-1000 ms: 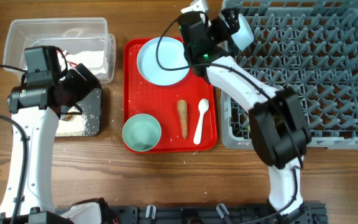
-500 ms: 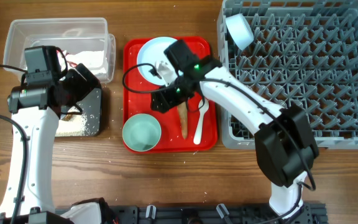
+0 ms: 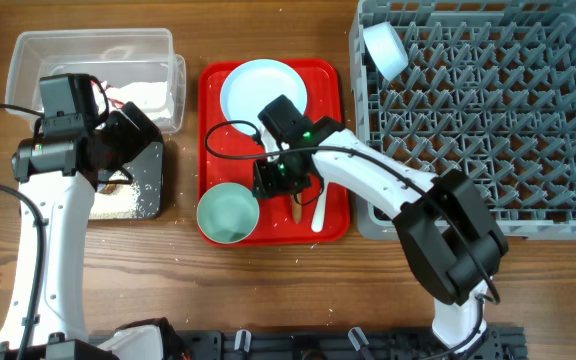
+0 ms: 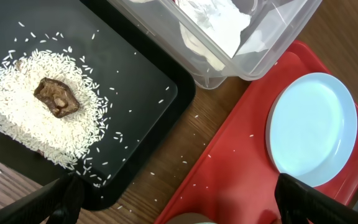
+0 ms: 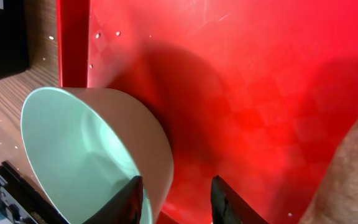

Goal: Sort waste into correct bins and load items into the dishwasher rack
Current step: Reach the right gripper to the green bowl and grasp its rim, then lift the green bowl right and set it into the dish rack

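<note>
Bowl [image 3: 228,212], overhead: upright in the red tray's [image 3: 205,120] near-left corner, well apart from the dishwasher rack [image 3: 488,150]. Right wrist: right gripper [image 5: 178,200] jaws parted astride the bowl's wall; seat one finger well inside before you close, clear of the carrot stick [image 5: 356,168]. Left wrist: left gripper [image 4: 179,202] jaws spread, empty, over the black tray's [image 4: 135,81] edge.

The left arm [image 3: 43,230] stands bent at the wrist, camera facing down. The left gripper [image 4: 179,193] has its fingers [image 4: 61,199] spread wide. The right arm [image 3: 388,180] stretches out leftward; the right gripper [image 5: 178,196] tilts downward — its fingertips [image 5: 225,199] parted, a narrower gap between them.
</note>
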Available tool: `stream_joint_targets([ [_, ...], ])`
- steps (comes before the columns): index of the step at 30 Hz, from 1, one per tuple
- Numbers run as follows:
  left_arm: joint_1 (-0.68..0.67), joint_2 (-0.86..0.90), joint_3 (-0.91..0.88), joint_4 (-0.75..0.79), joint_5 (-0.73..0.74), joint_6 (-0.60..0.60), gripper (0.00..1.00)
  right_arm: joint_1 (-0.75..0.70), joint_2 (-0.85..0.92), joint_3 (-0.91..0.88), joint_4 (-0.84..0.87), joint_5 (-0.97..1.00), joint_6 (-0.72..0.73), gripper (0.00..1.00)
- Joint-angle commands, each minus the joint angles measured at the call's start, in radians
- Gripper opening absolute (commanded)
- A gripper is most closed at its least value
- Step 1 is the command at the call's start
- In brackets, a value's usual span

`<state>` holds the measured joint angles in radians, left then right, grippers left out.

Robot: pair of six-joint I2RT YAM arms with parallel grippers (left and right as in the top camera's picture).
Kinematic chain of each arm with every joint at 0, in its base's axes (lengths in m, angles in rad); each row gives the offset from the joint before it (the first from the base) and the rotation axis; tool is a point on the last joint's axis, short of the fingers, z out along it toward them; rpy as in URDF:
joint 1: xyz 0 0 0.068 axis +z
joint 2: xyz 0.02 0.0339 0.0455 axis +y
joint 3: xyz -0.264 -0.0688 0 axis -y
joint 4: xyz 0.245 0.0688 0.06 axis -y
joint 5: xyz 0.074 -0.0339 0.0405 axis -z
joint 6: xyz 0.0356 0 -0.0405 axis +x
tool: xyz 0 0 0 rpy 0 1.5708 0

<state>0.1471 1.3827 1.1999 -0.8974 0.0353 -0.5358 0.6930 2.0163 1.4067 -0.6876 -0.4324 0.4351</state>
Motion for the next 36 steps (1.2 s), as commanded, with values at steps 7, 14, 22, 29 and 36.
stream_joint_targets([
  [7,0.006,-0.008,0.014,0.002,-0.006,0.001,1.0,0.011,0.054,-0.006,0.011,0.014,0.089,0.18],
  [14,0.006,-0.008,0.014,0.002,-0.006,0.001,1.0,0.011,0.055,-0.006,0.018,0.013,0.092,0.04],
  [22,0.006,-0.008,0.014,0.002,-0.006,0.001,1.0,-0.097,-0.111,0.128,-0.127,0.204,0.035,0.04],
  [29,0.006,-0.008,0.014,0.002,-0.006,0.001,1.0,-0.309,-0.469,0.145,-0.222,1.001,0.035,0.04],
  [36,0.006,-0.008,0.014,0.002,-0.006,0.001,1.0,-0.323,-0.433,0.143,-0.319,1.373,-0.128,0.04],
])
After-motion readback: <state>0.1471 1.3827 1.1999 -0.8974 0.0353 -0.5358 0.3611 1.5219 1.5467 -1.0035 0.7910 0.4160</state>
